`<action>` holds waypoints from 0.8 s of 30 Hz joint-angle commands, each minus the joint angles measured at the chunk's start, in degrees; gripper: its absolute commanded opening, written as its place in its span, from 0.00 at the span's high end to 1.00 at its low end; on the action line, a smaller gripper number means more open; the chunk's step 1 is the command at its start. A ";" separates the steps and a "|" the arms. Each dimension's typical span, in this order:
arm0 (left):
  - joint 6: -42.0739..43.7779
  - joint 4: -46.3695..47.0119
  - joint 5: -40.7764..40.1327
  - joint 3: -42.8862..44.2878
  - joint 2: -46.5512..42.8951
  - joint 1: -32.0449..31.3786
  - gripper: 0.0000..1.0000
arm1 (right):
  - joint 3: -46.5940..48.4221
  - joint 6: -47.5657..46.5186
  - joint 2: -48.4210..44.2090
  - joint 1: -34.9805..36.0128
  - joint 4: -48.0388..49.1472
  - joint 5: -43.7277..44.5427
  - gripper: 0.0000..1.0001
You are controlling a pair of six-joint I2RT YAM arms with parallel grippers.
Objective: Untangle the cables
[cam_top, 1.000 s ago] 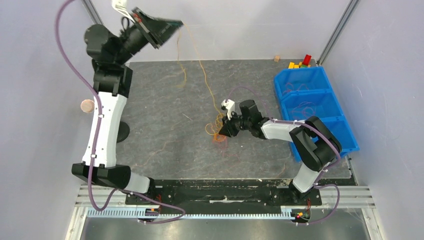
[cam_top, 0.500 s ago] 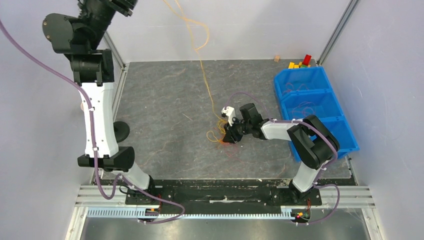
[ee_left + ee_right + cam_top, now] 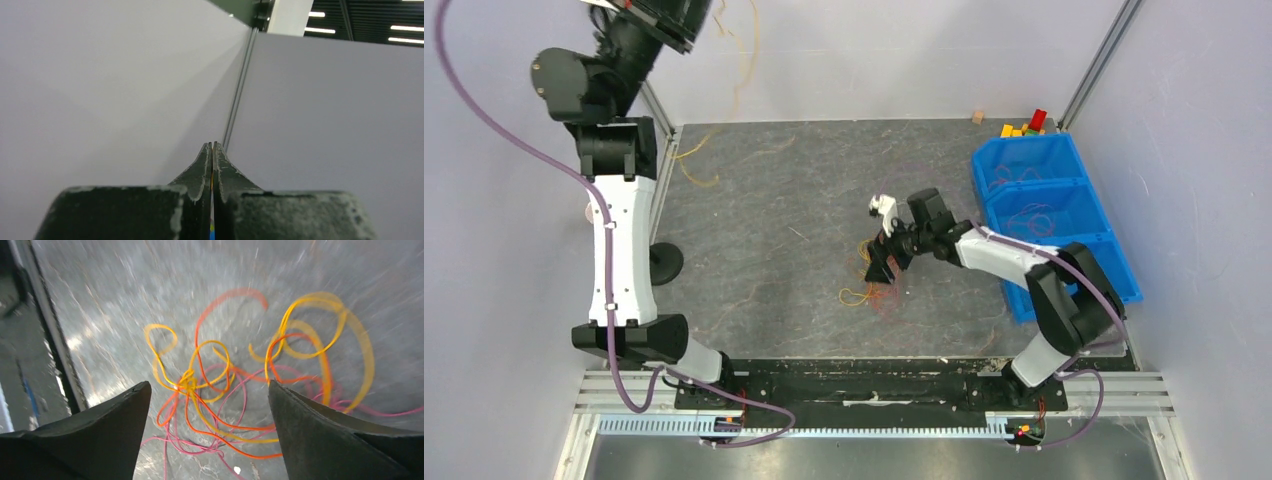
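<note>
At the middle of the table [image 3: 774, 215], a loose tangle of cables [image 3: 865, 293] lies flat on the grey surface. Its orange, yellow and pinkish-red strands loop over one another. The right pincer [image 3: 882, 268] hangs just over the far side of this tangle, tipped down toward it. In the right wrist view its two fingers [image 3: 100, 440] stand wide apart with nothing clamped between them. The knotted strands show on the table in the gap below. That view is blurred, so I cannot tell whether a fingertip touches any strand.

The left arm is stretched up high at the far left corner, well apart from the tangle. The left pincer [image 3: 212, 146] is closed tight, its fingers pressed flat together, with a thin coloured sliver showing in the seam between them. In the top view a pale yellow cable [image 3: 746, 60] hangs from that pincer in front of the back wall. It runs down to a curl on the table near the far left edge.

Along the right side of the table sits a row of blue bins [image 3: 1119, 265], with a few thin strands lying in the far two. Small coloured blocks [image 3: 1027, 125] are grouped in the far right corner just behind the bins.
</note>
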 commanded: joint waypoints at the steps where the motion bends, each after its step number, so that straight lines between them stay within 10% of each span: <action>1: -1.86 1.23 5.68 -11.95 -3.44 -0.15 0.98 | 13.87 2.85 -9.24 -0.75 -5.66 0.20 0.05; 14: 5.56 -2.07 17.58 -17.68 -0.72 -12.37 0.98 | 52.05 12.16 -12.50 -5.20 -9.83 -2.31 0.02; 24: -4.01 7.11 20.53 -14.25 5.62 -20.52 0.98 | 48.25 13.50 -13.62 -5.18 -4.71 -0.87 0.04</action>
